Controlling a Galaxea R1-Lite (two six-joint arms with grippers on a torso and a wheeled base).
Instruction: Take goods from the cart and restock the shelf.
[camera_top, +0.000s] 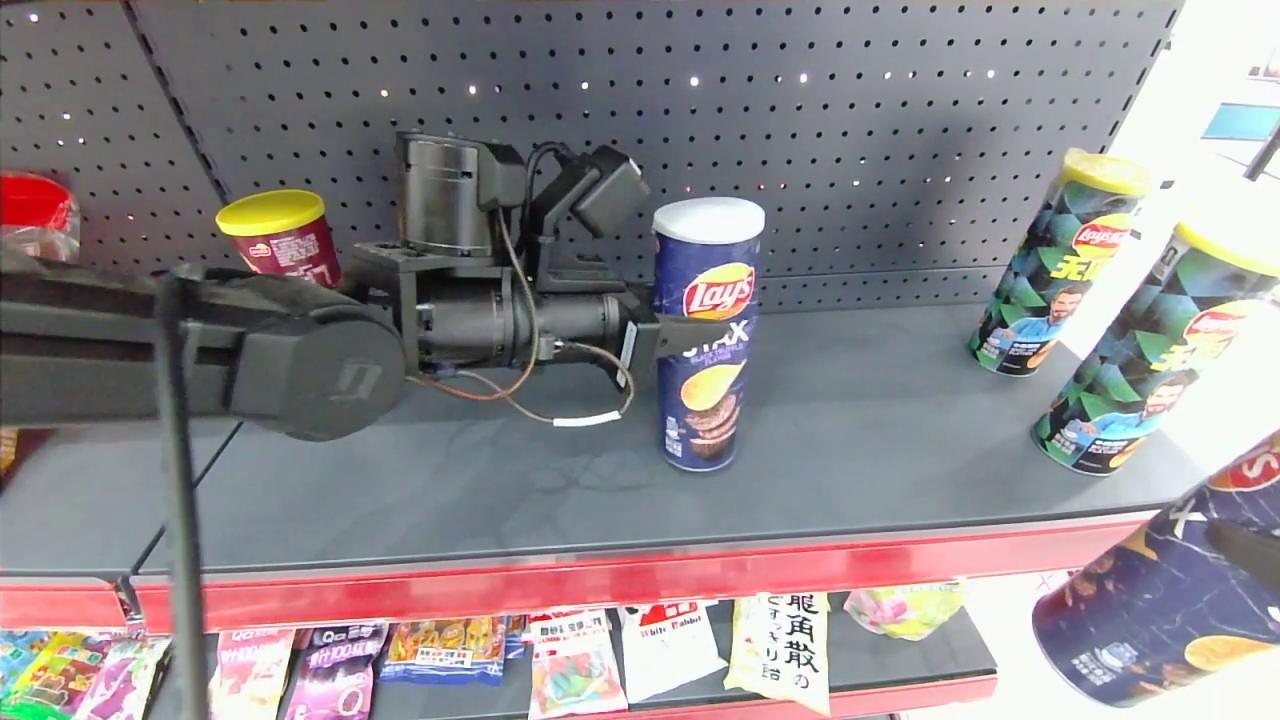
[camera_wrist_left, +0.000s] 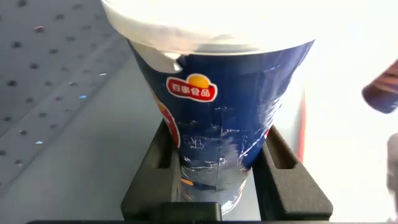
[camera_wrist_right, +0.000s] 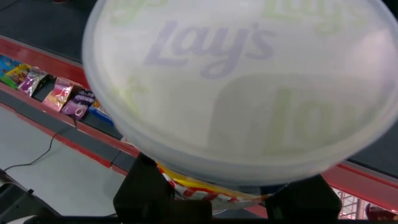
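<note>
Upright on the shelf (camera_top: 880, 420), the blue can (camera_top: 706, 300) is pinched by the left gripper (camera_top: 668, 340) jaws. A dark can (camera_top: 1150, 610), cut off at the edge, is clamped by the right gripper (camera_wrist_right: 227, 199), its jaws mostly hidden under the lid (camera_wrist_right: 242, 81).

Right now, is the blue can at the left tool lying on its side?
No, the blue can stands upright on the shelf.

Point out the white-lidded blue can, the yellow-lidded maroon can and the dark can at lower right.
blue can (camera_top: 705, 400): head view, on its front label.
maroon can (camera_top: 290, 250): head view, on its side below the lid.
dark can (camera_top: 1150, 605): head view, on its side wall.
</note>
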